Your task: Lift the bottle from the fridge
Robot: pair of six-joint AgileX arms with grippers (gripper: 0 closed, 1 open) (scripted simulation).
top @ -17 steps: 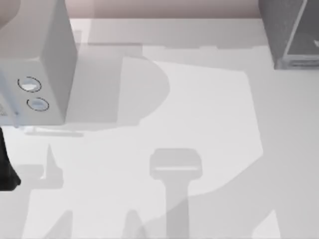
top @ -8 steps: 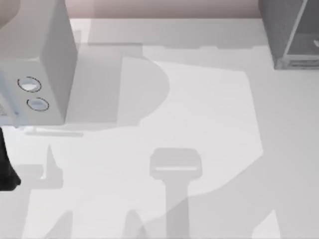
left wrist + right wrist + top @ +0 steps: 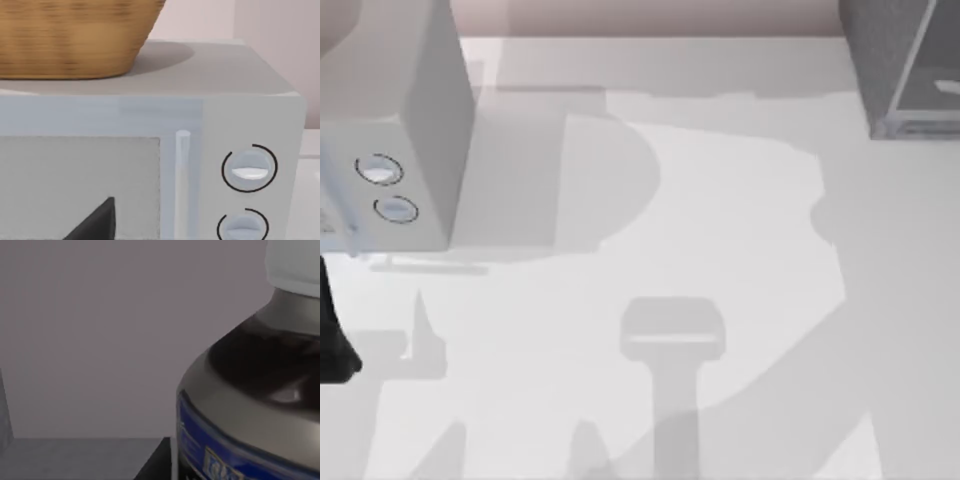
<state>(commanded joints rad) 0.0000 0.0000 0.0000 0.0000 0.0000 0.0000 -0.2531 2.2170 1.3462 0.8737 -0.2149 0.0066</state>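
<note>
The bottle looms very close in the right wrist view, with a white cap, dark shoulders and a blue label band. Behind it is the fridge's grey inner wall. A dark part of my right gripper shows just beside the bottle's base. In the top view the fridge is the dark grey cabinet at the far right corner, its pale-edged door panel slanting across its front. My left arm stays parked at the table's left edge. A dark tip of my left gripper shows in front of the dialled box.
A lighter grey box with two round dials stands at the back left. A woven basket sits on top of it. Arm shadows fall across the middle and right of the white table.
The arm shadow on the table's right side has shifted and now bulges leftward into the lit patch. A pale streak inside the fridge opening has moved slightly. The left arm has not moved.
</note>
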